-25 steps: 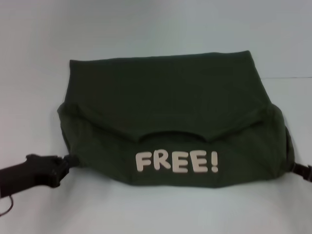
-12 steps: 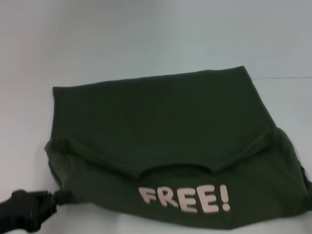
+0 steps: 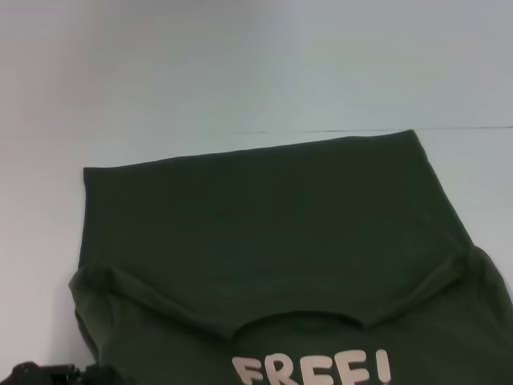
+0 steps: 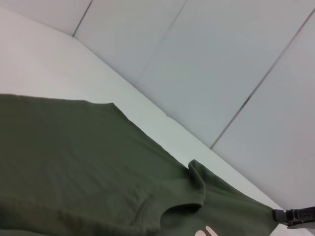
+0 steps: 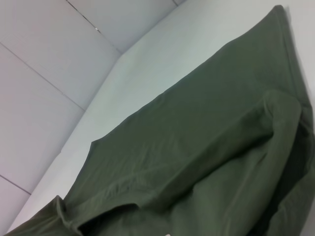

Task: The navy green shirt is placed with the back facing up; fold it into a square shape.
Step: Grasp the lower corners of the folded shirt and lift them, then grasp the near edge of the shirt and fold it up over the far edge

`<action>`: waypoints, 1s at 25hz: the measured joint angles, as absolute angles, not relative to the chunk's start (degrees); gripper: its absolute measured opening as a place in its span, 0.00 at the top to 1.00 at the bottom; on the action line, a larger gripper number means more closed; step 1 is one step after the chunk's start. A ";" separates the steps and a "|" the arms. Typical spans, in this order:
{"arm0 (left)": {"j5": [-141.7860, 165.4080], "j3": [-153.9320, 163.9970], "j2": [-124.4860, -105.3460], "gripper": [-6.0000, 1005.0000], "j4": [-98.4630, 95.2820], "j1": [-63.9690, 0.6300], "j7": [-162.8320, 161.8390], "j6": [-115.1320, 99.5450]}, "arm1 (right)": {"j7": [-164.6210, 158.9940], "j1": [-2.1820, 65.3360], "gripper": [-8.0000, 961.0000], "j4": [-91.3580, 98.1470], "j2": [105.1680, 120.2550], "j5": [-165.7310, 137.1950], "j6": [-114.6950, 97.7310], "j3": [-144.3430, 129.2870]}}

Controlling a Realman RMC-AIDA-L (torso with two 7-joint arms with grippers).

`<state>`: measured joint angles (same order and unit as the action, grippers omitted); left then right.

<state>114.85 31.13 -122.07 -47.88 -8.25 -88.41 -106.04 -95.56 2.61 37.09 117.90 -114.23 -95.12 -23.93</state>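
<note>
Where the dark olive-green soft fabric shirt [image 3: 272,257] comes nearest the robot, shows a folded-over layer with a curved neck opening and the cut-off tops of pale block letters [image 3: 311,370] reading "FREE!". Lies spread on the plain white table [image 3: 240,72], covering most of its near half. Puffs up at both near corners of the shirt, where sleeves are tucked under in soft rolled folds. Just beside the shirt's near left corner, only a sliver of the black left gripper [image 3: 48,374], touching or nearly touching the cloth; cannot tell how its jaws stand. At the shirt's opposite near corner, seen from the left wrist, a small black piece of the right gripper [image 4: 295,216] at the fabric edge; jaws likewise impossible to judge. Beyond the fold, smooth and flat, running to a straight far hem, slightly skewed. Past that hem, bare tabletop, then pale wall panels [image 4: 211,59] with thin dark seams.
</note>
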 joint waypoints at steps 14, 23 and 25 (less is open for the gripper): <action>118.73 31.06 -121.04 0.99 -46.88 -10.14 -88.62 -106.79 | -90.72 1.40 0.95 36.49 119.08 -121.87 -101.69 -12.51; 118.75 30.88 -117.95 0.99 -45.79 -18.89 -91.22 -100.71 | -91.35 11.62 0.95 34.66 118.20 -121.50 -97.59 -7.49; 118.73 30.56 -117.20 0.99 -45.59 -21.54 -92.14 -98.27 | -91.61 14.64 0.95 33.32 117.48 -121.51 -95.54 -6.62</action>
<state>118.73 30.56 -117.20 -45.59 -21.54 -92.14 -98.27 -91.61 14.64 33.32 117.48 -121.51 -95.54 -6.62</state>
